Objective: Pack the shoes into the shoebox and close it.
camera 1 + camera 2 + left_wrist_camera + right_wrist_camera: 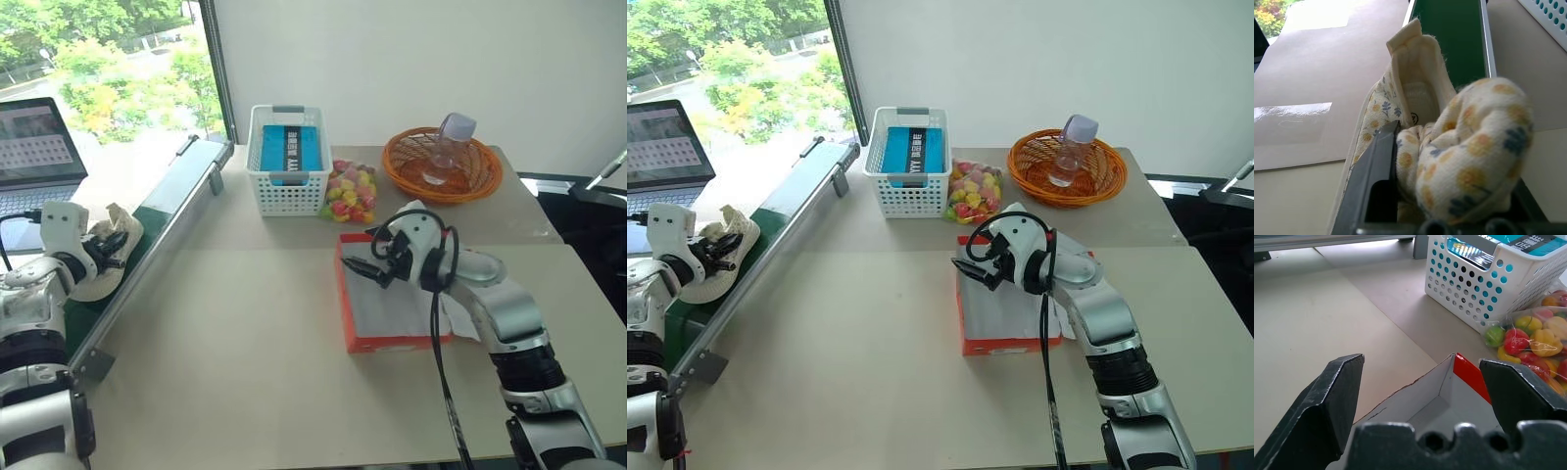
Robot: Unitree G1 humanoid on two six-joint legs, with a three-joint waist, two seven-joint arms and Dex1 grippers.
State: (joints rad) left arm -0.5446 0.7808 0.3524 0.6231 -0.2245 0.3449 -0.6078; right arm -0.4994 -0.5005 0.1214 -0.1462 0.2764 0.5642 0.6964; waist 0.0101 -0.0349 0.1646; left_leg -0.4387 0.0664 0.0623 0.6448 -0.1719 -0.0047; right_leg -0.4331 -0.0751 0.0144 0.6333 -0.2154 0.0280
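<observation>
From the head views, the left hand (106, 247) pinches a soft cream floral fabric shoe (110, 257) on the green conveyor belt (168, 206) beside the beige counter (235, 352). The right hand (985, 262) hangs spread over the red-orange cardboard shoebox (1004, 345).

Left wrist: the black fingers (1376, 171) crumple the cloth; it looks light and floppy, gripped at the upper in front of the opening.

Right wrist: open jaws above the box corner.

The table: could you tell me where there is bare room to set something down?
Free: the wide tabletop between the green rail and the shoebox, and the near edge. Crowded: the far side, with the white basket, the fruit bag and the wicker basket.
</observation>
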